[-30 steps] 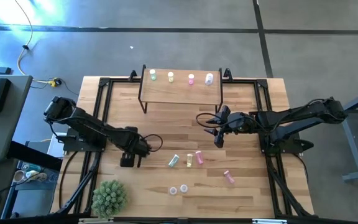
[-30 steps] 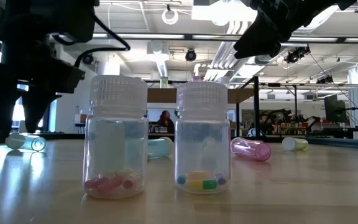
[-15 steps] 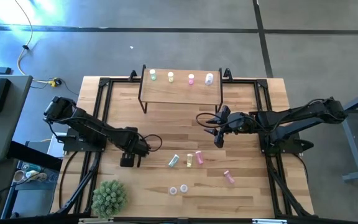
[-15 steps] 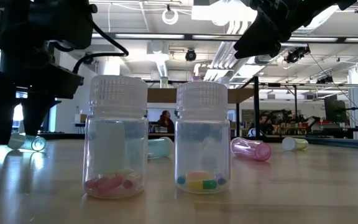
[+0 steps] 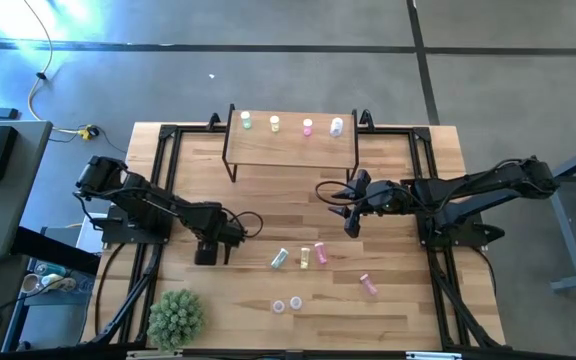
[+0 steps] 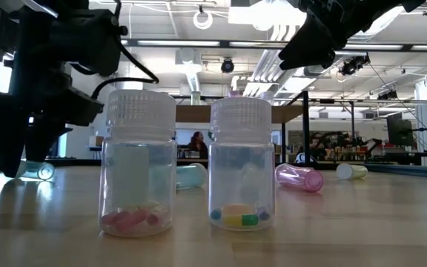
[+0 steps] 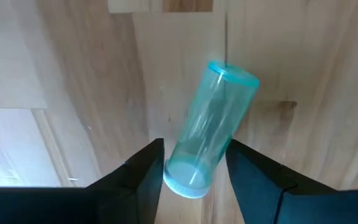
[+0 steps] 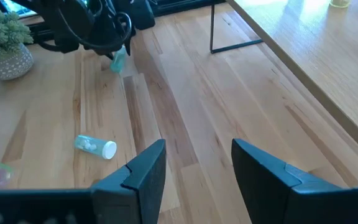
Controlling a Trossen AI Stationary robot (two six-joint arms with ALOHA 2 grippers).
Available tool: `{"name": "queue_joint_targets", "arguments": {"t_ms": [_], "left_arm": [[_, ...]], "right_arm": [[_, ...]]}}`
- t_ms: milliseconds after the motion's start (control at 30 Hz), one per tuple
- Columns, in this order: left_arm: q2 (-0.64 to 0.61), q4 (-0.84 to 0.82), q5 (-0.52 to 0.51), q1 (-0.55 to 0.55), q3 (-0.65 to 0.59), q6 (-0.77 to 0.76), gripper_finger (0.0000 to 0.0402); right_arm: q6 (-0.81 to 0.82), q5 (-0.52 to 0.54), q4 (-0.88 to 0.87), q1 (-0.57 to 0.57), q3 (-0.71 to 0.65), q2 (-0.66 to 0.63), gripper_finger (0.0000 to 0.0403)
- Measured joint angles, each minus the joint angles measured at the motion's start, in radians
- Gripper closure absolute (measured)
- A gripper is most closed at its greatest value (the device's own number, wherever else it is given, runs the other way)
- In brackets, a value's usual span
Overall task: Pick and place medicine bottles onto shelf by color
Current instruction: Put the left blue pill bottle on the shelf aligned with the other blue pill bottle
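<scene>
The worktop was pale butcher-block wood, planked and smooth, with black rails along its sides. At its far edge stood the shelf, a light-wood board on thin black legs, and four small bottles stood upright in a row on it: green, yellow, pink and white.

Well in front of the shelf, the left gripper was down at the wood, and its dark fingers straddled the capped end of a teal bottle, a clear-walled cylinder lying on its side. The fingers were parted, close to the cap; whether they pressed it could not be told.

The right gripper hung just in front of the shelf with its fingers apart, holding nothing.

Further from the shelf lay three more cylinders: a green bottle, a yellow bottle and a pink bottle, with another pink bottle beyond them.

Nearest the front edge stood two clear ribbed-cap jars: the left jar held pink capsules, and the right jar held yellow, green and blue ones.

A spiky green plant ball sat at the front corner.
</scene>
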Motion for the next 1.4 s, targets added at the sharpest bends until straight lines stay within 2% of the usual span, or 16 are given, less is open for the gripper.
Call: {"name": "queue_joint_targets", "arguments": {"t_ms": [333,500,600,767,1000,1200,1300,1400], "left_arm": [[-0.001,-0.005,0.009,-0.001,0.048,0.013,0.0313],[-0.001,-0.011,0.003,-0.01,0.105,0.055,0.0317],[-0.001,-0.013,-0.044,-0.026,0.152,0.088,0.0312],[-0.001,-0.01,-0.181,-0.056,0.243,0.183,0.0309],[-0.002,0.008,-0.493,-0.099,0.357,0.378,0.0309],[-0.002,0.107,-0.748,-0.141,0.365,0.572,0.0309],[-0.002,0.18,-0.815,-0.156,0.365,0.655,0.0309],[-0.002,0.257,-0.838,-0.169,0.365,0.735,0.0309]], "right_arm": [[0.075,-0.007,0.014,0.0,0.0,0.0,0.0229],[0.169,-0.046,0.014,0.0,0.0,0.0,0.0229],[0.245,-0.108,0.015,0.001,0.0,0.0,0.0229],[0.339,-0.214,0.07,0.008,0.0,0.028,0.0229],[0.452,-0.37,0.308,0.012,0.001,0.162,0.0229],[0.536,-0.483,0.416,-0.023,0.001,0.24,0.0229],[0.553,-0.521,0.49,-0.042,0.001,0.256,0.0226],[0.554,-0.532,0.538,-0.06,0.004,0.261,0.0215]]}}
